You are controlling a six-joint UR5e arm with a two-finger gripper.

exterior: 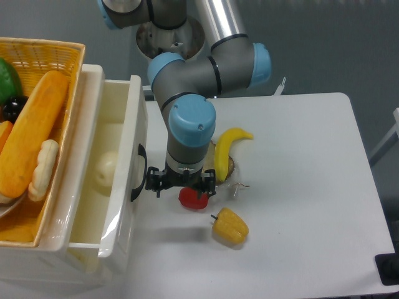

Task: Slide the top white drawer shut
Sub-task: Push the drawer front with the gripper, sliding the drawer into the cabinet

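Note:
The top white drawer [118, 124] stands pulled out to the right from the white cabinet at the left. Its front panel [138, 124] carries a black arched handle [139, 172]. A pale round item [105, 168] lies inside the drawer. My gripper [181, 185] points down at the table just right of the front panel, level with the handle; its left side is close to the handle. The gripper is open. It seems to hold nothing.
A red pepper [193, 200] lies right under the gripper. A yellow pepper [230, 226], a banana [227, 149] and a small brownish item [232, 168] lie to its right. A yellow wicker basket [43, 50] of food sits on the cabinet.

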